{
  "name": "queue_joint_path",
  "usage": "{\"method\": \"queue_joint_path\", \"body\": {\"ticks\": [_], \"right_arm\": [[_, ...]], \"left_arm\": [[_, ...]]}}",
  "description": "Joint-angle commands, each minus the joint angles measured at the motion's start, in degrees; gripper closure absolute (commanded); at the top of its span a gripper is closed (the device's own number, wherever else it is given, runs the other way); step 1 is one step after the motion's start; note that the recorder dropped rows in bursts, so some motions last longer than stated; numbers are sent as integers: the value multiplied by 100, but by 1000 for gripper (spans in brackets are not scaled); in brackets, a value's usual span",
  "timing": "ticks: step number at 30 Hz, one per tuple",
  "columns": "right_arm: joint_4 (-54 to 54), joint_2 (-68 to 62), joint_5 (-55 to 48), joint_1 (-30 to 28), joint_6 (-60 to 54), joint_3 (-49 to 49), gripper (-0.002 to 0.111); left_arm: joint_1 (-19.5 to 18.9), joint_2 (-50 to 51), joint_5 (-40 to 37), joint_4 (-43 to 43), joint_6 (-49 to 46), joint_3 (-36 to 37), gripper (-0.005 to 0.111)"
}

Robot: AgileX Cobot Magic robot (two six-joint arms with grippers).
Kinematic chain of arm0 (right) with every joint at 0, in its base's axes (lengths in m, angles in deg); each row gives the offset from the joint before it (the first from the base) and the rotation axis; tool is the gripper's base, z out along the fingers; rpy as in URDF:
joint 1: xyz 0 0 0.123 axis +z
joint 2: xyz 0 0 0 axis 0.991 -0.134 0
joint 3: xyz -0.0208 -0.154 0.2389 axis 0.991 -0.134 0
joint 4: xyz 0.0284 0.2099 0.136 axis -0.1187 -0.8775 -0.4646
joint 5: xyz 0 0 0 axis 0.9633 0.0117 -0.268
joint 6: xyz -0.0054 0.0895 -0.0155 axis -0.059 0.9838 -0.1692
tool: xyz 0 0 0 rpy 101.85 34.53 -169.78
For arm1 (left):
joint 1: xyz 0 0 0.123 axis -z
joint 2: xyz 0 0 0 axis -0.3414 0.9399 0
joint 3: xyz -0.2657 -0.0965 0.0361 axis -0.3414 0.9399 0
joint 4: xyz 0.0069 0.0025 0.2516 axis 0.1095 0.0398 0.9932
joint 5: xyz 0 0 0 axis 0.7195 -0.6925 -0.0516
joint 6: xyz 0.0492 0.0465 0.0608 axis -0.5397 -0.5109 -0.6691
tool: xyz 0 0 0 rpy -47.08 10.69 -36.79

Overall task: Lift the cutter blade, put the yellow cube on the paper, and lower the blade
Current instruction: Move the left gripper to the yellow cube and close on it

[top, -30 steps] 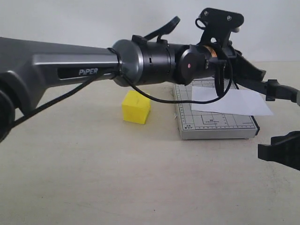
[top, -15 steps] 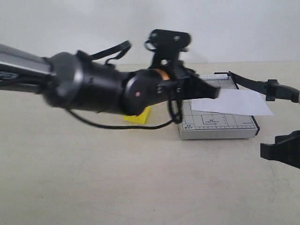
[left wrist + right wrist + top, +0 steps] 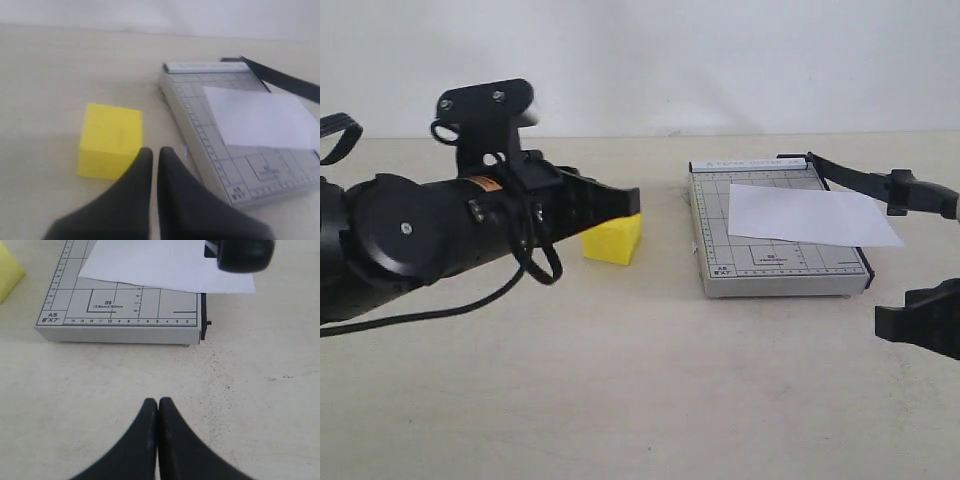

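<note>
**Approach to the yellow cube, blade up.**
Exterior: left gripper (image 3: 625, 198), fingers together, hangs just beside the yellow cube (image 3: 612, 241) on the table; the cutter blade (image 3: 865, 180) is tilted above the paper (image 3: 810, 215). Left wrist: the tips sit off the cube's corner, so spread them and centre before closing. Right wrist: right gripper (image 3: 158, 402) pressed together, well apart from the cube.

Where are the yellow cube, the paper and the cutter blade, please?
yellow cube (image 3: 112, 127): left wrist view, on its top face.
paper (image 3: 810, 215): exterior view, on the middle of the sheet.
cutter blade (image 3: 855, 178): exterior view, partway along its thin black arm.
</note>
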Motion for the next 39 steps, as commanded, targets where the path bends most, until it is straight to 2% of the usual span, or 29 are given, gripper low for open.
{"method": "queue_joint_path", "body": {"ticks": [1, 3, 6, 9, 12, 13, 22, 26, 30, 39], "right_arm": [[37, 11, -130, -14, -15, 23, 108], [37, 11, -130, -14, -15, 23, 108], [37, 11, -130, -14, -15, 23, 108], [37, 11, -130, -14, -15, 23, 108], [37, 11, -130, -14, -15, 23, 108], [37, 11, -130, -14, -15, 23, 108], [37, 11, -130, -14, -15, 23, 108], [37, 11, -129, -14, -25, 23, 108], [37, 11, -129, -14, -25, 23, 108], [37, 11, -129, -14, -489, 23, 108]], "left_arm": [[-134, 156, 517, -1143, -187, 35, 102], [-185, 276, 361, -721, -694, 35, 99], [-224, 464, -334, -52, -1298, 10, 81], [-224, 602, -615, 540, -1280, 10, 45], [-224, 744, -194, 541, -955, 2, 3], [-233, 813, 0, 541, -854, -13, -3], [-233, 1641, 322, 608, -783, -858, -2], [-233, 2205, 287, 890, -1104, -1422, -2], [-249, 2764, 577, 626, -1870, -1801, -2], [-417, 3286, 189, 247, -1887, -2570, -2]]}}
